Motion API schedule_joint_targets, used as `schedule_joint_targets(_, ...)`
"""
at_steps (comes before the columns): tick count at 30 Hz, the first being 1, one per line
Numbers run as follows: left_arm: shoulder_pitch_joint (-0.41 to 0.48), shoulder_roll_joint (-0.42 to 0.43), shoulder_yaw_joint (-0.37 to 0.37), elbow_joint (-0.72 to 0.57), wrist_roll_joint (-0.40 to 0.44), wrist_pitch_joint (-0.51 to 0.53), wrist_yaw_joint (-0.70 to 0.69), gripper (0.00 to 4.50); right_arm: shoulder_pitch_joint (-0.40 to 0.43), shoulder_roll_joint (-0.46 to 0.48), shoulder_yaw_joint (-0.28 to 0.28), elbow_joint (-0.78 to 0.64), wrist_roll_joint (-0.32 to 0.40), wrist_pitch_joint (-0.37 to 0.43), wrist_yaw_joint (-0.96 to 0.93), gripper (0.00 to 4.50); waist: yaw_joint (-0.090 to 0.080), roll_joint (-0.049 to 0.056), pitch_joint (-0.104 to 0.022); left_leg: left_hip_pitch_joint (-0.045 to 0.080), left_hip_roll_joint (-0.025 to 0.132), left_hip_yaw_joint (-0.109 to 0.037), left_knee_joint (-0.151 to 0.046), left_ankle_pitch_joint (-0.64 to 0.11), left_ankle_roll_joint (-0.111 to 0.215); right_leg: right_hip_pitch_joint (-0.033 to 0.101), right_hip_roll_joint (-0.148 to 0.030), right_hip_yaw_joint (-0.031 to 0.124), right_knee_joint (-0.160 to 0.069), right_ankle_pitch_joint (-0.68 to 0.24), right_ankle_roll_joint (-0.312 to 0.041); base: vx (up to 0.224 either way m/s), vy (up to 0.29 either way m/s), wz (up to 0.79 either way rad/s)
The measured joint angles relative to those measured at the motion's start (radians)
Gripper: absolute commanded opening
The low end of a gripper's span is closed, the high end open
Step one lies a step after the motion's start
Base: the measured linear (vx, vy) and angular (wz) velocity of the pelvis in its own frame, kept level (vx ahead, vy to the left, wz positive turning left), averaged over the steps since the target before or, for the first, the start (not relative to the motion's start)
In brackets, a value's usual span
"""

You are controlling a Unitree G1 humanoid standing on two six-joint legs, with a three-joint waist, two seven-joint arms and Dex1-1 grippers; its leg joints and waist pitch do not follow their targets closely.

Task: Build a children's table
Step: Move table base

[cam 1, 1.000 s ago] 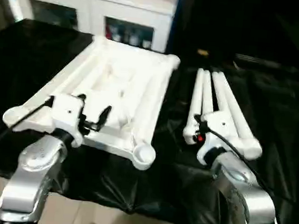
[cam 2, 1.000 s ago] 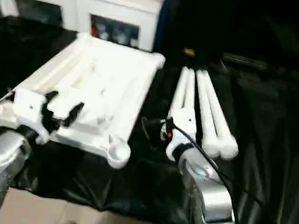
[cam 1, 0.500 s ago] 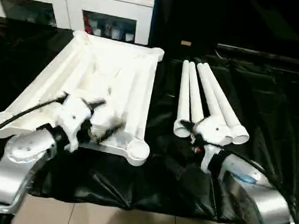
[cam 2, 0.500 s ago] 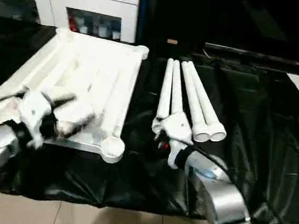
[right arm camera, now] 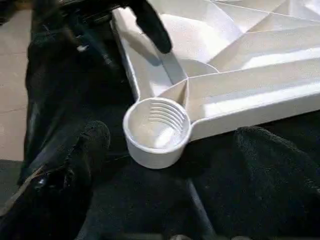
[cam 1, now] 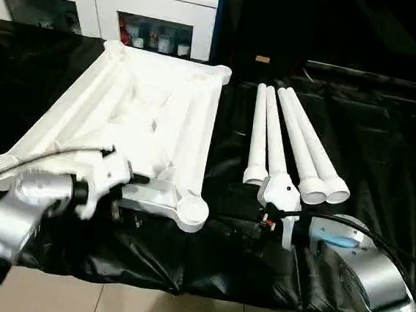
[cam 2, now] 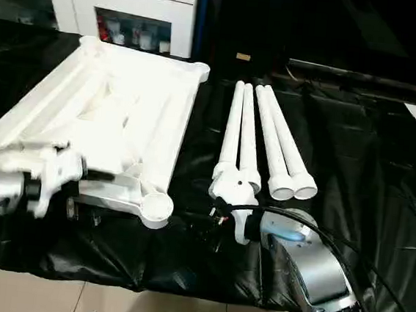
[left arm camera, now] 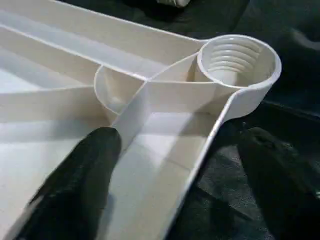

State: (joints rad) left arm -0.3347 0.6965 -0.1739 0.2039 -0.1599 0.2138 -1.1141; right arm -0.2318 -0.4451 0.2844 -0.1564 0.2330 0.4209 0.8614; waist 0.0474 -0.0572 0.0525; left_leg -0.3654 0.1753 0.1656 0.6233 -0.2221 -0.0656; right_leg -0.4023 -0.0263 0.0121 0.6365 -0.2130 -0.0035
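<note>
The white table top (cam 1: 134, 116) lies upside down, ribs up, on the black-covered work table (cam 1: 385, 151), with the four white legs (cam 1: 291, 146) side by side just to its right, flared ends toward the robot. The left gripper (left arm camera: 182, 165) hangs over the near edge of the top, its jaws spread wide and empty, one finger (left arm camera: 82, 180) above the ribbed underside and the other outside the rim. The right gripper (right arm camera: 165, 167) is also wide open and holds nothing, aimed at the near right threaded corner socket (right arm camera: 156, 127). No leg is fitted yet. The risk, as I judge it: the left jaws straddle only a thin rim, so a closing grip could slip or shove the light top across the slick black cover, moving the socket out of line for any leg brought to it
</note>
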Motion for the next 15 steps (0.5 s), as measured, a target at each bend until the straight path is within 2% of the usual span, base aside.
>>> schedule_joint_targets(4, -0.072, 0.000, -0.027, 0.099, 0.003, -0.041, -0.067, 3.63, 0.000, -0.011, 0.001, 0.000, 0.010, 0.003, 0.030, 4.50, 0.007, 0.000, 0.000, 0.000, 0.000, 0.000, 0.000, 0.001, 0.000, 0.000, 0.000, 0.000, 0.001, 0.000, -0.001, 0.000, 0.000, 0.00)
schedule_joint_targets(5, -0.083, 0.000, -0.037, 0.115, 0.006, -0.044, -0.085, 3.63, 0.000, -0.017, 0.001, 0.000, 0.010, 0.003, 0.035, 4.50, 0.008, 0.000, 0.000, 0.000, 0.000, 0.000, 0.000, 0.001, 0.000, 0.000, 0.000, 0.000, 0.001, 0.000, -0.001, 0.000, 0.000, 0.00)
schedule_joint_targets(8, -0.106, 0.001, -0.062, 0.166, 0.018, -0.049, -0.139, 3.23, 0.000, -0.027, 0.002, 0.000, 0.011, 0.003, 0.044, 4.50, 0.010, 0.000, 0.000, 0.001, 0.001, 0.000, 0.000, 0.001, 0.000, 0.000, 0.000, 0.000, 0.001, 0.000, -0.001, 0.000, 0.000, 0.00)
schedule_joint_targets(12, -0.136, 0.001, -0.088, 0.226, 0.042, -0.075, -0.187, 3.10, 0.000, -0.031, 0.007, -0.005, 0.011, 0.006, 0.062, 4.50, 0.011, 0.000, 0.000, 0.001, 0.001, 0.000, 0.000, 0.002, -0.001, 0.000, 0.000, -0.001, 0.002, 0.000, -0.001, 0.000, 0.000, 0.00)
schedule_joint_targets(15, -0.167, -0.002, -0.110, 0.268, 0.060, -0.096, -0.208, 2.76, 0.000, -0.033, 0.011, -0.013, 0.011, 0.012, 0.068, 4.50, 0.012, 0.001, 0.000, 0.001, 0.001, 0.001, 0.000, 0.002, -0.001, 0.000, 0.000, -0.001, 0.002, 0.001, -0.001, 0.000, 0.000, 0.00)
